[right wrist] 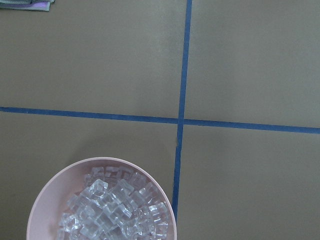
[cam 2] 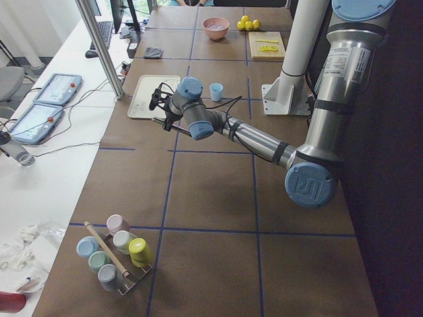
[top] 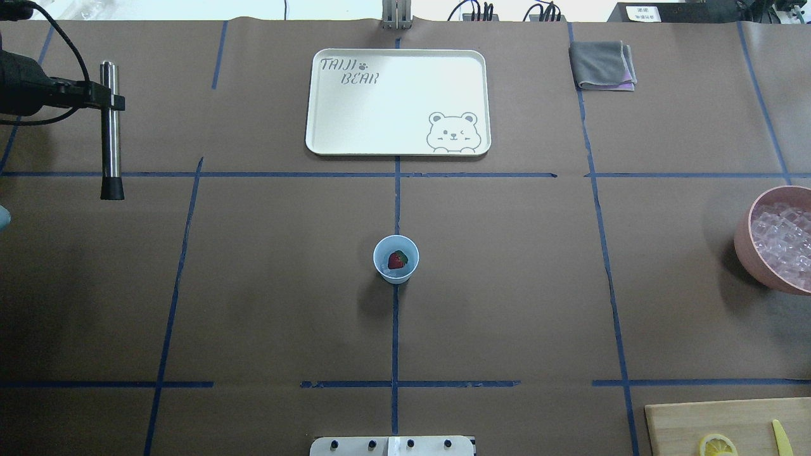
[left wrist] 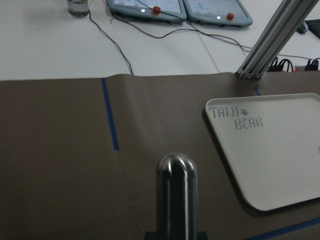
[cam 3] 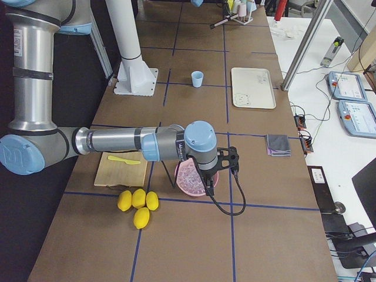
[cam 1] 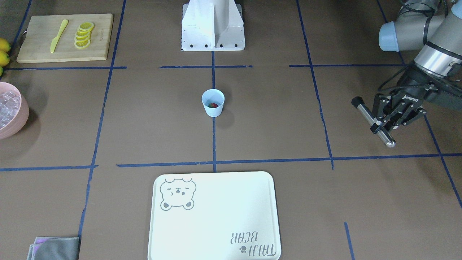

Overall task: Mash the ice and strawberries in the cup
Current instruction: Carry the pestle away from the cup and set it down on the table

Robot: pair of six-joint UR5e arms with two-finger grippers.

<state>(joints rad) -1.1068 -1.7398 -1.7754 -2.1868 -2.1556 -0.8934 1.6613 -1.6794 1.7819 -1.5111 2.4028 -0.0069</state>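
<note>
A small pale blue plastic cup [top: 396, 258] stands upright at the middle of the brown paper-covered desk [top: 266, 304], on a line of blue tape. One small round red strawberry [top: 397, 259] with a bit of green lies inside the cup. Pale bits show beside the berry, too small to tell what they are.

Well off to the robot's left of the cup, the left claw [cam 1: 382, 125] hangs above the desk, pinched narrow on a slim steel muddler rod with a black end cap [cam 1: 366, 113]. The rod lies roughly level and touches nothing below.

Far to the robot's right of the cup sits a large round pink bowl [top: 742, 244], heaped with clear glassy ice cubes [top: 782, 244]. The right claw [cam 3: 210, 177] is above this bowl. Only the side view shows it, and it is wide open.

Beyond the cup, away from the robot's base, lies a white rectangular tray with a bear drawing [top: 399, 107]. On the robot's near right of the cup, a pale wooden cutting board [cam 1: 39, 50] carries yellow lemon slices [cam 1: 83, 35] and a yellow plastic knife [cam 1: 59, 35].
</note>
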